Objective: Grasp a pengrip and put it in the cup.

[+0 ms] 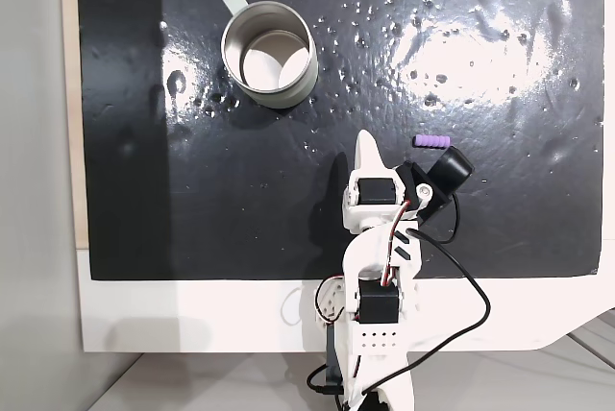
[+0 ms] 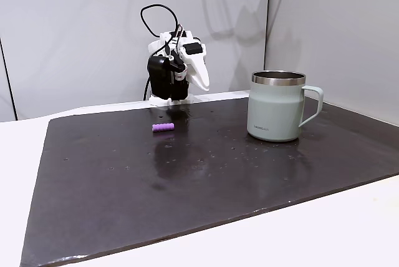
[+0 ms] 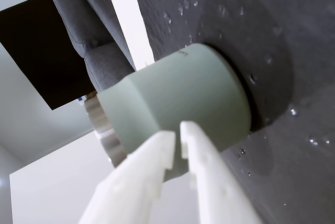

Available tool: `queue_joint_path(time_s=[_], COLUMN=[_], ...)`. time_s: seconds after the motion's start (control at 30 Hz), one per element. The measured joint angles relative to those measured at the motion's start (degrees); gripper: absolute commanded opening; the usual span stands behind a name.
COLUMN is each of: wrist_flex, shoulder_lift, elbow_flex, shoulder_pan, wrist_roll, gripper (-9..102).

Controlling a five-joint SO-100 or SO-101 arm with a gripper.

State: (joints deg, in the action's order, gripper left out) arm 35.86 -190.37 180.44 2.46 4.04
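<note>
White gripper [image 3: 177, 139] fingers sit nearly together, a thin slit between the tips, nothing held. From above, the gripper [image 1: 366, 147] hangs over the black mat [image 1: 192, 200] near its front edge, arm folded behind it. Just to its right there lies the pengrip [image 1: 430, 141], flat on the mat, apart from the fingers. Farther off, up and left in that view, stands the cup [image 1: 270, 54], upright, well apart from the pengrip [image 2: 163, 128].

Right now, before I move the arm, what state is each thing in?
Tiny purple ribbed pengrip: lying on its side on the black mat, untouched, beside the arm.
Grey-green metal cup: upright, nothing visible inside, handle pointing away from the arm.
White two-finger gripper: shut, holding nothing, aimed at the cup.
</note>
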Motion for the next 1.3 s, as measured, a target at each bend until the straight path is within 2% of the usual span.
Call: queue_joint_path(time_s=[0.53,0.77,0.97,1.3], wrist_flex=[1.67,12.30,22.15,39.29], shoulder_lift=[0.00,-0.09,7.12,27.86], elbow_flex=[-0.26,-7.12,-22.76,-51.42], shoulder_pan=[2.55,1.14,-2.02,-13.45], wrist_roll=[-1.93,-4.39,-8.96,-15.47], gripper=[0,0,1,23])
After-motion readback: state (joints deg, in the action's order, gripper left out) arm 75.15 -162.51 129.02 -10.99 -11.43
